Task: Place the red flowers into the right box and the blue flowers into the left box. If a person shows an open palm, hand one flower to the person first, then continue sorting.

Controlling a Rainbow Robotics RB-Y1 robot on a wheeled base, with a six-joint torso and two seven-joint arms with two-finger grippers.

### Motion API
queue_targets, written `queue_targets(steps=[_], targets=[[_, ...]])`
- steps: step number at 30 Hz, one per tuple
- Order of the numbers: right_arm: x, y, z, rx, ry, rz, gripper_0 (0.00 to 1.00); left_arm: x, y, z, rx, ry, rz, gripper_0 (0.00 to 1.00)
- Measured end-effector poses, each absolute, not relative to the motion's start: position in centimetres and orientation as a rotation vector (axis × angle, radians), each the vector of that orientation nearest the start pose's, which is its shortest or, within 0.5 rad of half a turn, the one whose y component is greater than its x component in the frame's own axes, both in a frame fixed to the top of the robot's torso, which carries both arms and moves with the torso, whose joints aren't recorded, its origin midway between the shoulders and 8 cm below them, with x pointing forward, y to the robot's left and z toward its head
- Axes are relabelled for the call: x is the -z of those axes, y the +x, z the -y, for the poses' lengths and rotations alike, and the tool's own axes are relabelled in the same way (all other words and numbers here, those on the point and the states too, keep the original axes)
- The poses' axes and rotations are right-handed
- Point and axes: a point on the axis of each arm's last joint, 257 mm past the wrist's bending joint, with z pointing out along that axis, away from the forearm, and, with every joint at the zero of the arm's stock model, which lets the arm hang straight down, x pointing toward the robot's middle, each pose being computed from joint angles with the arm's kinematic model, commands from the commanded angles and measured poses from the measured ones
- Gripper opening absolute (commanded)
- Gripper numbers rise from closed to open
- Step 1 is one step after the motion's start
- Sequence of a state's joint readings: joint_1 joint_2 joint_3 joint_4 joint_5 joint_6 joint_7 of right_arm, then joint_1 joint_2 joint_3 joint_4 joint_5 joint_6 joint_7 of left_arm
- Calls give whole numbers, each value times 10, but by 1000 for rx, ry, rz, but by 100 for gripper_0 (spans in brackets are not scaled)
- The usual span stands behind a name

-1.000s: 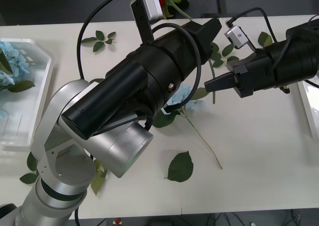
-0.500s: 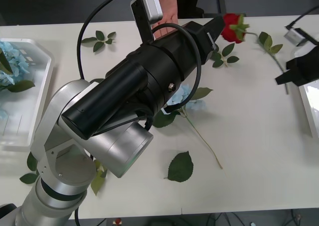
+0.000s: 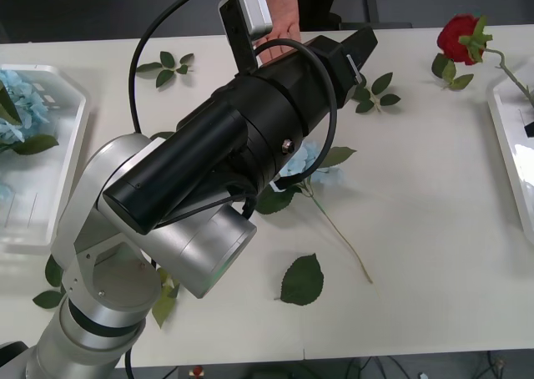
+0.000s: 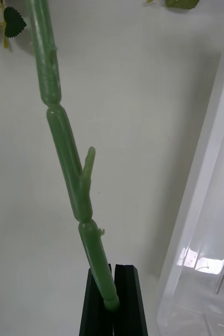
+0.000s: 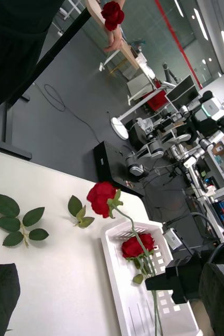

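Observation:
A red flower [image 3: 459, 37] hangs over the table's far right, and its green stem [image 4: 70, 173] is pinched in my shut right gripper [image 4: 113, 296]. That gripper [image 5: 167, 281] hovers over the right box [image 5: 123, 294], where another red flower [image 5: 138, 245] lies. My left gripper [image 3: 359, 45] reaches to the far edge with its fingers apart and nothing between them. Beyond it, a person's hand [image 5: 112, 39] holds a red flower [image 5: 112, 14]. One blue flower [image 3: 310, 160] lies under my left arm. More blue flowers [image 3: 12, 103] rest in the left box [image 3: 50, 204].
Loose green leaves lie on the table: a sprig [image 3: 165, 66] at the far left, another [image 3: 375, 95] near the left gripper, and a big leaf [image 3: 302, 280] near the front. My left arm [image 3: 209, 170] covers the table's middle. The right box's rim [image 3: 505, 145] runs along the right edge.
My right gripper has swung from the table's middle to the right, carrying the red flower over the right box. The left arm has stayed still. The person's hand now shows behind it.

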State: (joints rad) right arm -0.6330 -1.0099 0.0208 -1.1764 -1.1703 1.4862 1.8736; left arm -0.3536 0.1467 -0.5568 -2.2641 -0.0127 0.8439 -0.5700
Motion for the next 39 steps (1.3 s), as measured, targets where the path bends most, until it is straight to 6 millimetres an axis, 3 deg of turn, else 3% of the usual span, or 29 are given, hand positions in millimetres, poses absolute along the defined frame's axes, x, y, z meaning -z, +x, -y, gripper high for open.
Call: queue_targets(steps=[3,6,10,16,24,31,39], targets=[[161,512,431,-229,-292,-2623,0,-15,442,68,1036,-42,-1610,100],[150,522,409,-338,-290,-2553,0,-15,442,68,1036,-42,-1610,100],[101,548,357,-622,-246,-2320,0,-15,442,68,1036,-42,-1610,100],[41,570,310,-819,-284,-2057,0,-15,442,68,1036,-42,-1610,100],[-33,583,225,-867,-579,-1707,0,-15,442,68,1036,-42,-1610,100],[-85,580,155,-791,-830,-1410,0,-15,442,68,1036,-42,-1610,100],[-132,592,90,-729,-865,-1235,0,-15,442,68,1037,-42,-1610,100]])
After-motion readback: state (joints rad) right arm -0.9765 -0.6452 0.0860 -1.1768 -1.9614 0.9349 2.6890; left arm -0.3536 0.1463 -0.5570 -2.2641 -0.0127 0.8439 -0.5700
